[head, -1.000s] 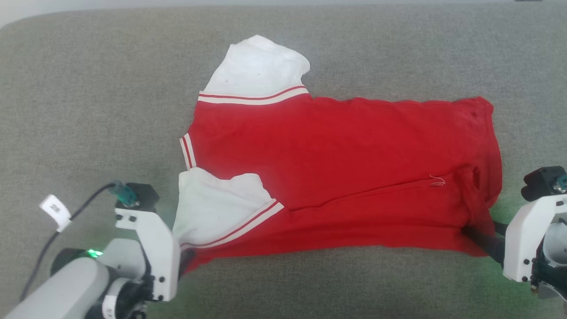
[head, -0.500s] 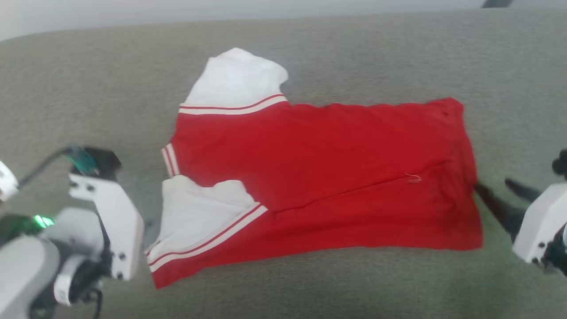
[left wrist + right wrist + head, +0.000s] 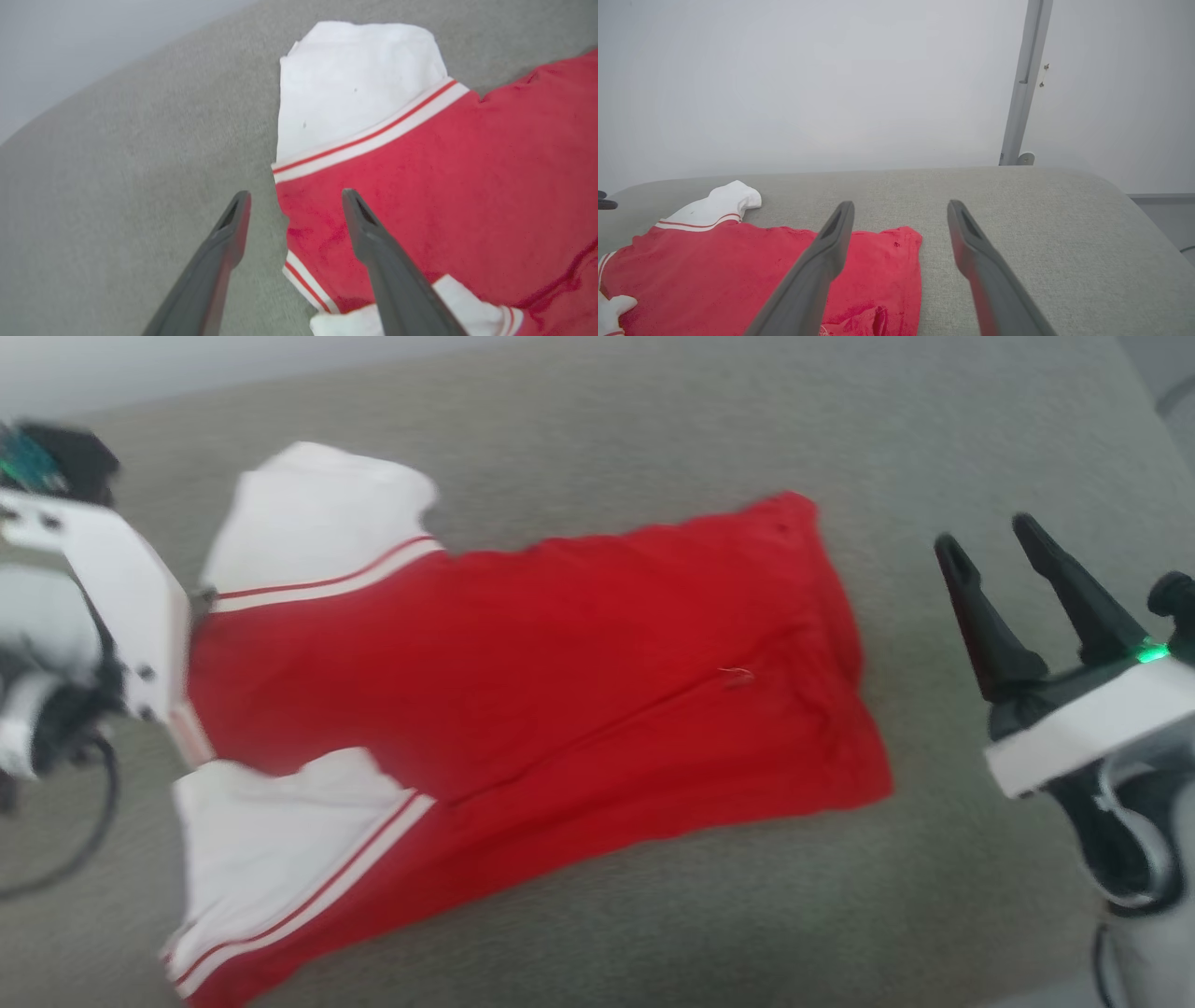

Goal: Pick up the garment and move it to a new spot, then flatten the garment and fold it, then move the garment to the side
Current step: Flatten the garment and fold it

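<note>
Grey cushion point(image 3: 597, 915) beneath the garment point(image 3: 560, 672); left end effector point(image 3: 295, 192) and right end effector point(image 3: 983, 532) wide open, empty.

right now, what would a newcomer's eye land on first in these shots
The red jersey shirt with white sleeves, spread across the grey upholstered surface, grabs the eye first. Next comes the right end effector, dark fingers open, off the shirt's hem end and touching nothing. The left end effector hangs open over the sleeve end.
</note>
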Available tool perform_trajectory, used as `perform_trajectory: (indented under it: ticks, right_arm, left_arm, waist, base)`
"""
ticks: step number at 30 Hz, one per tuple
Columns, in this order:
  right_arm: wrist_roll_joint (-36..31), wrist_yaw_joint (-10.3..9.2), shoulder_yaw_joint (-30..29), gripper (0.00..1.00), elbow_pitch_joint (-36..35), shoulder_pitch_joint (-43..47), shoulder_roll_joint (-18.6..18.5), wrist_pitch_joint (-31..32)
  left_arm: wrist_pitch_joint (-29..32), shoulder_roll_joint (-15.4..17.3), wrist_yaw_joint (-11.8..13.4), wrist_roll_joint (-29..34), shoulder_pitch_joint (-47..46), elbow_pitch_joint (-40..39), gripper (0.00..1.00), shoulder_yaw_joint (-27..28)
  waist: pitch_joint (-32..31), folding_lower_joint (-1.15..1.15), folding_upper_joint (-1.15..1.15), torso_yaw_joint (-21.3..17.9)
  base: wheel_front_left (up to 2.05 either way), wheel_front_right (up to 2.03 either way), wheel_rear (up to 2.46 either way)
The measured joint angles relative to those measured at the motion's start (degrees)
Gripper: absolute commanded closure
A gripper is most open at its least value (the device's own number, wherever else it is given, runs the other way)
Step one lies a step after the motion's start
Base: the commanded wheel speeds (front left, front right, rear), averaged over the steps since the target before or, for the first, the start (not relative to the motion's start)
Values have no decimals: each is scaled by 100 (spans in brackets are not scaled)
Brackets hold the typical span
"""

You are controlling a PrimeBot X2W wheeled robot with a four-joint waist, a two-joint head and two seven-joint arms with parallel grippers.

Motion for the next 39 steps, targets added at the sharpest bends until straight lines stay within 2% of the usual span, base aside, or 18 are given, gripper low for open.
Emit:
perform_trajectory:
  ticks: [5,14,18,24,25,26,31,39]
  right_arm:
    - [-51,0,348,0,377,-266,215,-811]
    - [130,1,929,0,801,-567,189,-1184]
    - [246,1,1106,0,878,-714,159,-1259]
    - [549,0,1474,0,979,-972,-13,-1141]
    - [592,1,1528,0,999,-1009,-52,-1082]
    - [625,1,1557,0,1031,-1049,-80,-1040]
    - [837,0,1627,0,1207,-1419,-202,-716]
    - [876,1,1925,0,1828,-2488,-387,-97]
  left_arm:
    - [-366,-83,-557,218,-703,950,0,34]
    - [-497,-376,-1112,432,-1823,2563,0,-65]
    - [-285,-491,-1154,510,-2207,3183,0,-143]
    - [211,-698,-1015,539,-2747,3899,0,-203]
    - [344,-740,-957,511,-2827,3978,31,-197]
    - [476,-783,-886,488,-2905,4051,100,-186]
    - [876,-1087,-740,454,-3122,4095,100,-282]
    - [891,-1462,-744,538,-3376,4010,100,-467]
  waist:
    - [212,0,0,-464]
    - [763,0,0,-1003]
    - [1014,0,0,-1148]
    - [1334,0,0,-1270]
    - [1367,0,0,-1269]
    - [1393,0,0,-1262]
    - [1468,0,0,-1129]
    - [1587,0,0,-789]
  base:
    - [0,0,0]
    - [0,0,0]
    - [0,0,0]
    - [0,0,0]
    - [0,0,0]
    - [0,0,0]
    - [0,0,0]
    - [0,0,0]
